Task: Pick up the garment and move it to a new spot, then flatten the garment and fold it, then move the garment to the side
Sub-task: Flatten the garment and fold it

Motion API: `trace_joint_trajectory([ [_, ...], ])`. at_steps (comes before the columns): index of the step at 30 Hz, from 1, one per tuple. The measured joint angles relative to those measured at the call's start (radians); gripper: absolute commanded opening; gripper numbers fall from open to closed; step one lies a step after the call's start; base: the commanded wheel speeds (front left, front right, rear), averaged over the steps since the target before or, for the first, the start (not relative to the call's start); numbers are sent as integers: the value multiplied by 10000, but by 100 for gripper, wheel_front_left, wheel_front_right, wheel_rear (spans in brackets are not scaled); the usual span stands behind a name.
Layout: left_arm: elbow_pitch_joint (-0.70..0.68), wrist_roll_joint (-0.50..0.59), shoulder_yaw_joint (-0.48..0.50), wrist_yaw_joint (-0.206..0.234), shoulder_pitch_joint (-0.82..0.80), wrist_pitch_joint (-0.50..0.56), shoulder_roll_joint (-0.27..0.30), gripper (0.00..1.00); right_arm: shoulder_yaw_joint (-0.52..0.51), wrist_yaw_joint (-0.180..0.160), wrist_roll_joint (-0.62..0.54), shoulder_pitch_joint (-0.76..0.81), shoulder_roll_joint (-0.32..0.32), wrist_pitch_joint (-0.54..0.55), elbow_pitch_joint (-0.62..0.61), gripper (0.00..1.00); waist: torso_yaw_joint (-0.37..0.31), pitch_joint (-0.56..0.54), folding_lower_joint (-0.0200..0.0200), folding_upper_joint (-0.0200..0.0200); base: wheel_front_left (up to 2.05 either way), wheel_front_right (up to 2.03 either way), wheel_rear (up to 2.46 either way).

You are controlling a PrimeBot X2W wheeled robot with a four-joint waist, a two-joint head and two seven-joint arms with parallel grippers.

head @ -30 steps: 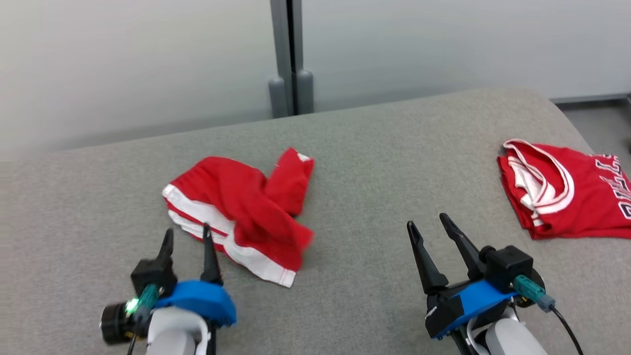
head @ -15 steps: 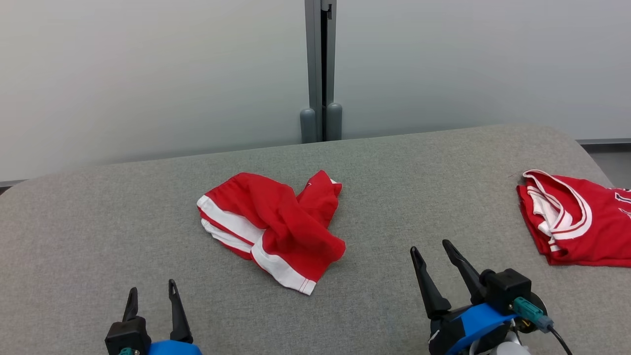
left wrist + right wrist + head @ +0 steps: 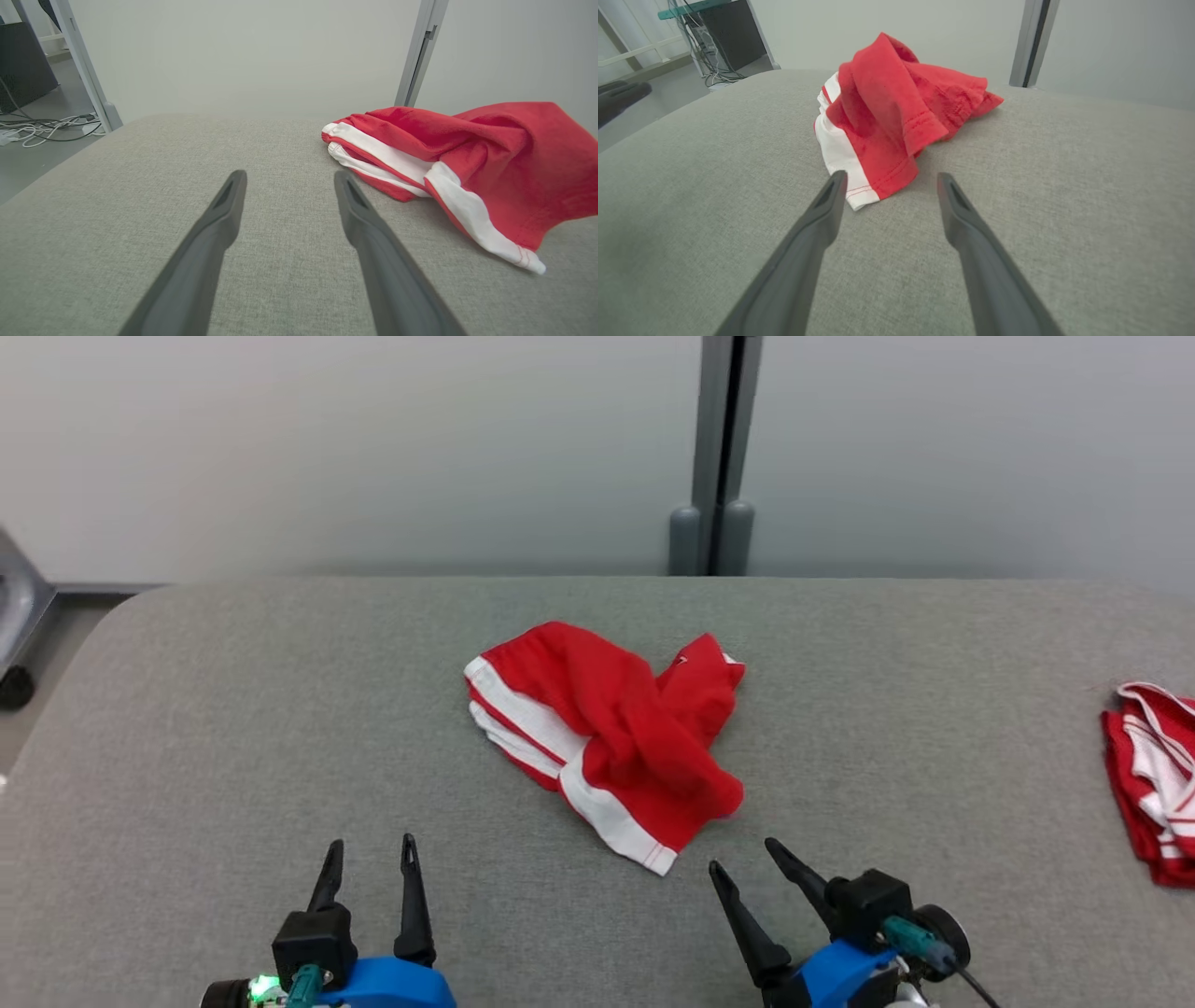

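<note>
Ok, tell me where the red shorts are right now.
In the head view the red shorts lie crumpled near the middle of the grey padded surface, just beyond the open right end effector and well left of the other red garment.

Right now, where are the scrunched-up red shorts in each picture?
Head view: red shorts in the middle, on the grey fabric surface.
Left wrist view: shorts at the right side.
Right wrist view: shorts at upper middle.
Shared landmark: the grey post behind the surface, beyond the shorts in all three.
</note>
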Motion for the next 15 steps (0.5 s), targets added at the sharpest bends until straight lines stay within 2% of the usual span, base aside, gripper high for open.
trace_joint_trajectory([
  [10, -167, -146, -623, 105, -286, 0, 0, 100, -217, 0, -639, -1212, 4, -4, 1726, 100, 1885, 808, 1, 2, 0, 0, 0],
  [15, -268, -270, -696, 171, -296, 0, 2, 100, -414, 0, -1078, -1485, 6, -19, 2631, 100, 2449, 1281, 1, 2, 0, 0, 0],
])
